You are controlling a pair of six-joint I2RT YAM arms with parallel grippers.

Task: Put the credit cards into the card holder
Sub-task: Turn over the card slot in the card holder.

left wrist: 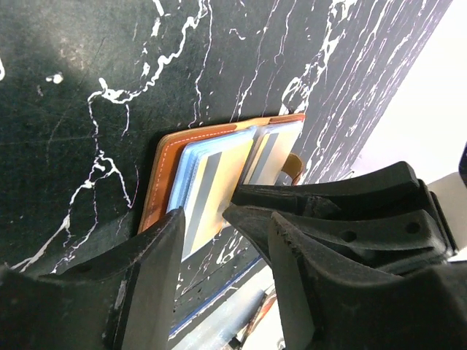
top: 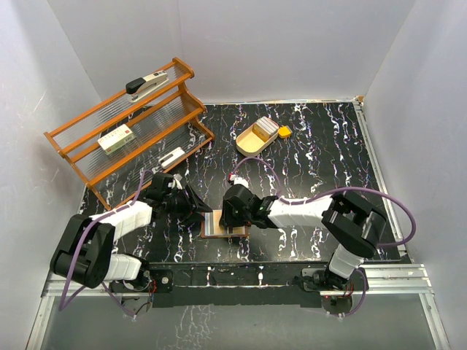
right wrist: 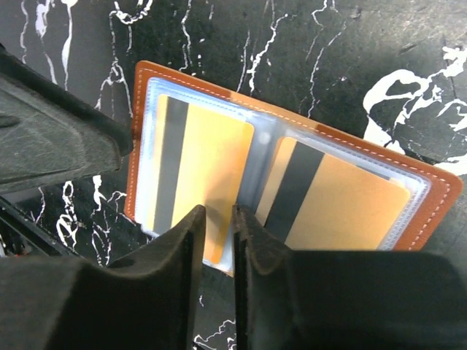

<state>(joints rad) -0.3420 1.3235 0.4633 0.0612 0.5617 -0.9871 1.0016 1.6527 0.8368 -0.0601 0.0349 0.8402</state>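
Observation:
The brown leather card holder [top: 213, 228] lies open and flat on the black marbled table near the front, between my two grippers. Its clear sleeves hold two tan cards with dark stripes, one in the left half [right wrist: 208, 164] and one in the right half [right wrist: 343, 208]. My right gripper [right wrist: 219, 219] hovers over the near edge of the left card, its fingers drawn together to a narrow slit with nothing seen held. It shows in the top view [top: 232, 217] too. My left gripper [left wrist: 219, 251] is open and empty at the holder's [left wrist: 164, 171] left edge.
A wooden rack [top: 128, 127] stands at the back left with a stapler [top: 146, 85], a white-and-green box [top: 116, 138] and a small white thing [top: 172, 157]. A tan oval tray [top: 252, 142] with pale flat things and a yellow block [top: 284, 132] lie at the back middle.

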